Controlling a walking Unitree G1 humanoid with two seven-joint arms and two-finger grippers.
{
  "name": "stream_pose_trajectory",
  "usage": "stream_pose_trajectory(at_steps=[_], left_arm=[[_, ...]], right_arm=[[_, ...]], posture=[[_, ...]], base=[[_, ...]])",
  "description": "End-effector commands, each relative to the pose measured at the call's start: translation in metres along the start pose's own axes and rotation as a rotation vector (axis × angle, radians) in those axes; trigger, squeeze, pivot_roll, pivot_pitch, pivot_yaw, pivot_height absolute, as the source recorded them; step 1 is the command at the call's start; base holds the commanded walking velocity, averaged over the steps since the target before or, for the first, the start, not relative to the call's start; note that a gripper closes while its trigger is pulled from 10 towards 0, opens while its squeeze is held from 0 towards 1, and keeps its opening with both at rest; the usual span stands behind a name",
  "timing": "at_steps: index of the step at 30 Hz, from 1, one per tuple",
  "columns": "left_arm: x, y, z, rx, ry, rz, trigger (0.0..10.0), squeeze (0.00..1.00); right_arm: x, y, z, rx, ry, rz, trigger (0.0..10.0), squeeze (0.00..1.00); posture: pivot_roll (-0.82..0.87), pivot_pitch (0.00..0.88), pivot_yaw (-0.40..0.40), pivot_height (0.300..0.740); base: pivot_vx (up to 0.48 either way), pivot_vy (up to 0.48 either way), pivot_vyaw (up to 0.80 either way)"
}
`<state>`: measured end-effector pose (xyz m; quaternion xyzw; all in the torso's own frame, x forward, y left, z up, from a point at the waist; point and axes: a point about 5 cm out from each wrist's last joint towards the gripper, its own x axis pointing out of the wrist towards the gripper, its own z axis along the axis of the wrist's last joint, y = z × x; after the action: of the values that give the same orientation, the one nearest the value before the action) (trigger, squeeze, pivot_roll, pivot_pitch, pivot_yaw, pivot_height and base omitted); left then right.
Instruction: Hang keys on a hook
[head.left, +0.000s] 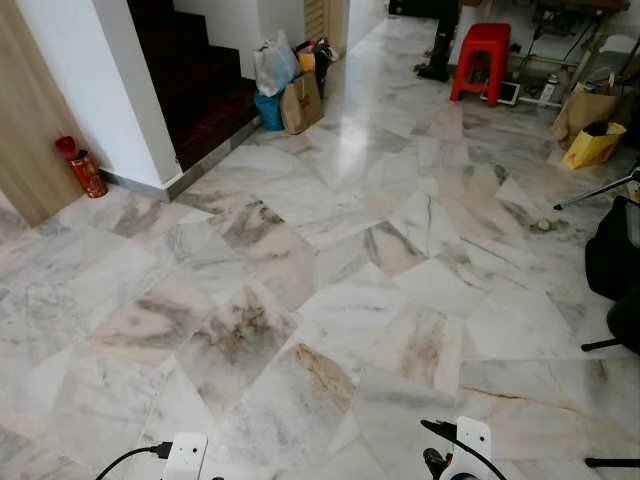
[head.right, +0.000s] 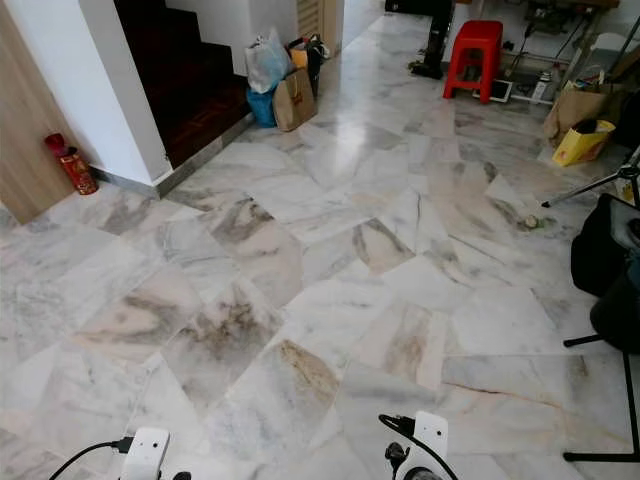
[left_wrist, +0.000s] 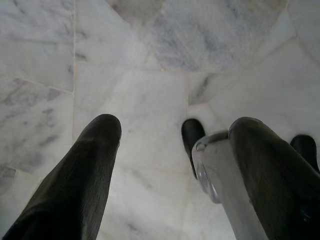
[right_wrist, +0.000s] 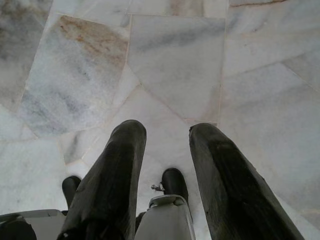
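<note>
Both grippers, left (left_wrist: 175, 130) and right (right_wrist: 167, 132), hang parted and empty above marble floor (head.left: 330, 300); red stool (head.left: 481, 60) stands far ahead.

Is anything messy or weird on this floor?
Nothing is spilled or broken. The marble floor looks clean. Bags sit bunched by the stairs, a yellow bag lies farther off, and a red bottle stands alone against the wall.

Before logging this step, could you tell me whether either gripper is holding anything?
Nothing is held: the left gripper and right gripper hang open over the marble floor.
</note>
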<state>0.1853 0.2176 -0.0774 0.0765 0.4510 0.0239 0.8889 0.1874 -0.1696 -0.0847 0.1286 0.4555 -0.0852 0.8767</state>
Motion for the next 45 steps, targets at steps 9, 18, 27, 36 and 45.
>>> stream_pose_trajectory(at_steps=[9,18,27,36,45], left_arm=[[0.0,0.002,-0.002,0.012,0.005,0.02,10.0,0.0],[-0.002,0.001,-0.008,0.037,0.017,0.021,10.0,0.0],[-0.001,0.0,-0.006,0.011,0.011,0.018,10.0,0.0],[-0.001,-0.001,-0.004,-0.009,0.003,0.012,10.0,0.0],[-0.001,-0.003,-0.005,-0.031,0.009,0.01,10.0,0.0]], right_arm=[[0.0,-0.002,0.002,-0.009,-0.001,0.001,10.0,0.0],[0.0,-0.003,0.003,-0.016,0.003,-0.003,10.0,0.0],[0.0,-0.002,0.003,-0.019,0.002,0.002,10.0,0.0],[0.0,-0.002,0.003,-0.021,0.005,0.006,10.0,0.0],[0.0,-0.002,0.003,-0.025,0.005,0.008,10.0,0.0]], posture=[[0.03,0.0,-0.019,0.74],[0.04,0.0,-0.03,0.74],[0.04,0.0,-0.028,0.74],[0.04,0.0,-0.027,0.74],[0.04,0.0,-0.03,0.74]], base=[[0.0,-0.267,-0.72],[0.0,-0.213,-0.72],[0.0,0.0,-0.72],[0.0,0.0,-0.72],[0.0,0.2,-0.72]])
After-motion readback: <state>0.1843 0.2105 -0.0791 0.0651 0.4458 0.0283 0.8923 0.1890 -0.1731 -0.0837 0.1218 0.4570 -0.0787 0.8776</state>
